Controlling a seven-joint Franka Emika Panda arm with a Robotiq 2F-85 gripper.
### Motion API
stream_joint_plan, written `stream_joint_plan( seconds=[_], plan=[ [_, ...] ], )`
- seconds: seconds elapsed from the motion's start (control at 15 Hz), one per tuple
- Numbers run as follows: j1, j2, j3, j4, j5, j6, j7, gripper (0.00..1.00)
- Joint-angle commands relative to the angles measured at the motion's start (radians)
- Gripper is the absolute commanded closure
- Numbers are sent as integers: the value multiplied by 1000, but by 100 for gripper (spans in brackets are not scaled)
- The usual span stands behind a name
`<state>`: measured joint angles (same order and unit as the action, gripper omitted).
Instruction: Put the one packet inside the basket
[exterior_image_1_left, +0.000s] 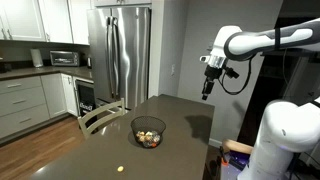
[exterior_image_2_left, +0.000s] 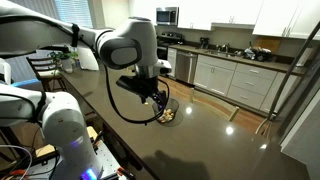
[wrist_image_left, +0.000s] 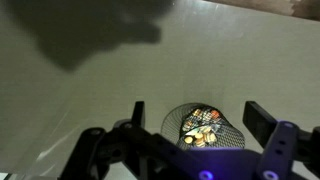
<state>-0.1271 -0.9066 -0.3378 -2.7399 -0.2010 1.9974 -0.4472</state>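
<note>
The basket (exterior_image_1_left: 148, 124) is a round dark wire-mesh bowl on the dark table, holding a mixed heap of red, white and yellow packets. It also shows in the wrist view (wrist_image_left: 172, 122), and in an exterior view (exterior_image_2_left: 172, 112) it is partly hidden behind the gripper. A tiny pale speck (exterior_image_1_left: 124, 168), which looks like the packet, lies on the table nearer the camera than the basket. It does not show in the wrist view. My gripper (exterior_image_1_left: 207, 93) hangs high above the table's far side. It is open and empty (wrist_image_left: 200, 118) (exterior_image_2_left: 157, 100).
The dark table (exterior_image_1_left: 100, 150) has a wooden chair (exterior_image_1_left: 100, 117) at its far edge. A steel fridge (exterior_image_1_left: 120, 50) and kitchen cabinets (exterior_image_1_left: 25, 100) stand behind. The robot's white base (exterior_image_1_left: 285, 140) is beside the table. Bright spots (exterior_image_2_left: 233, 115) lie on the tabletop.
</note>
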Motion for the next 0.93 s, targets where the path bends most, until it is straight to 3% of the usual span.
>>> stream_joint_plan(
  seconds=[0.0, 0.47, 0.87],
  plan=[
    [-3, 1, 4, 2, 4, -2, -2, 0],
    [-3, 1, 4, 2, 4, -2, -2, 0],
    [108, 159, 47, 79, 40, 55, 1, 0]
  ],
)
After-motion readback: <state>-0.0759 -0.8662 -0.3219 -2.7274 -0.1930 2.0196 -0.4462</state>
